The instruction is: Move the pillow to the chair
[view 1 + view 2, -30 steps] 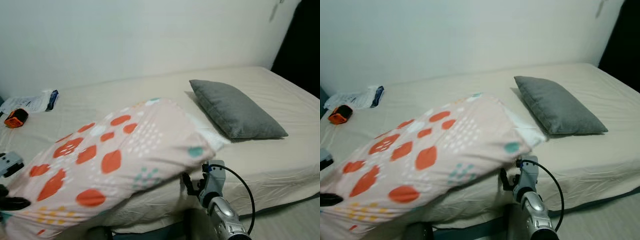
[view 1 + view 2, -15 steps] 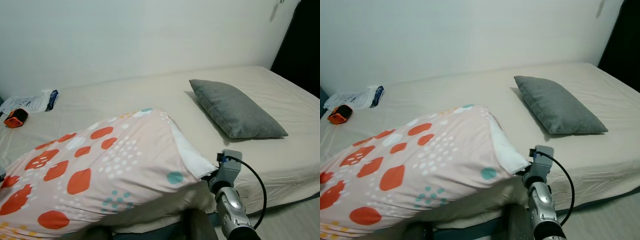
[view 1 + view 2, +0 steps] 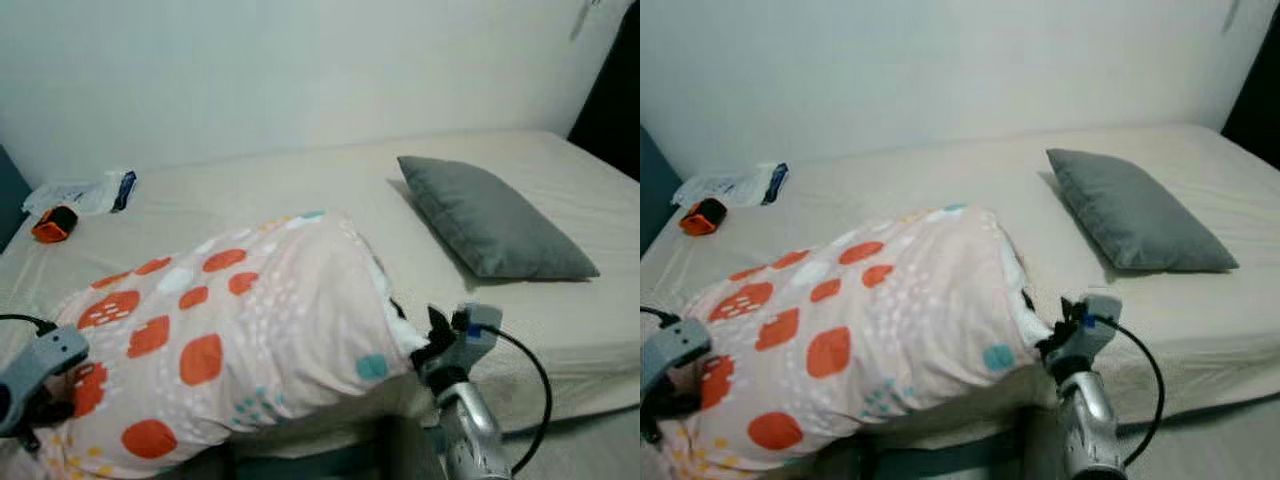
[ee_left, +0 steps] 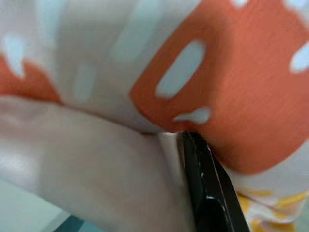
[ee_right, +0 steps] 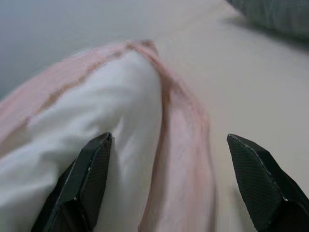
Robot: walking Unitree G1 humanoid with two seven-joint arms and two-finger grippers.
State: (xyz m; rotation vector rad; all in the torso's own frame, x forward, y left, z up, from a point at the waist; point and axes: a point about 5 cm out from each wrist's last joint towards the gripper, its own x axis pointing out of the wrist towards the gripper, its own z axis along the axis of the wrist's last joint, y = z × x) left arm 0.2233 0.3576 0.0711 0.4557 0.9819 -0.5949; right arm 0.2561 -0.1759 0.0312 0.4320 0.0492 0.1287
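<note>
Two hands at the spotted pillow (image 3: pixel 240 340): left hand (image 4: pixel 205 188) clamped on it, right hand (image 5: pixel 169 188) fingers apart.

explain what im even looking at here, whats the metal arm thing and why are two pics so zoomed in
This is a walking humanoid robot with two silver arms, each ending in a gripper of two long black fingers. The two wide pictures come from cameras on its head, looking down at a bed. The two close-up pictures come from cameras on its wrists, looking along the fingers.

Between the arms is a large patterned pillow with orange spots, at the bed's near edge. The right gripper is open against the pillow's white end. The left gripper is pressed into the other end; its wrist picture shows one finger against the fabric, so its grip is unclear.

Further back lie a grey pillow, an orange object and a plastic packet.
</note>
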